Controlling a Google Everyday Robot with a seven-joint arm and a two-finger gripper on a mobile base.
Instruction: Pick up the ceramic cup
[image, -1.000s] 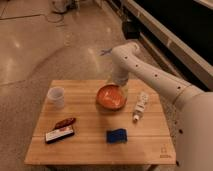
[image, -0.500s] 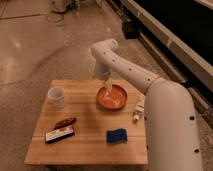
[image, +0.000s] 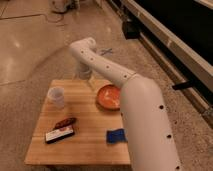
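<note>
Glossy speckled floor surrounds a small wooden surface (image: 82, 150), with a dark, low wall running along the right side of the room and a blue mark (image: 106, 51) on the floor beyond the far edge. The ceramic cup (image: 56, 97) stands upright near the surface's far left corner, pale and without a handle. To its right, well apart, sits an orange bowl (image: 108, 96), partly hidden by the robot's thick white arm (image: 145, 120), which rises from the lower right and bends over the far edge. The claw (image: 84, 75) hangs over that far edge, between cup and bowl and touching neither; whether it is open or closed cannot be told, and nothing shows in its hold. Nearer the front lie a reddish-brown packet (image: 65, 122), a dark bar-shaped wrapper (image: 60, 135) just beside it, and a blue sponge (image: 116, 135).
</note>
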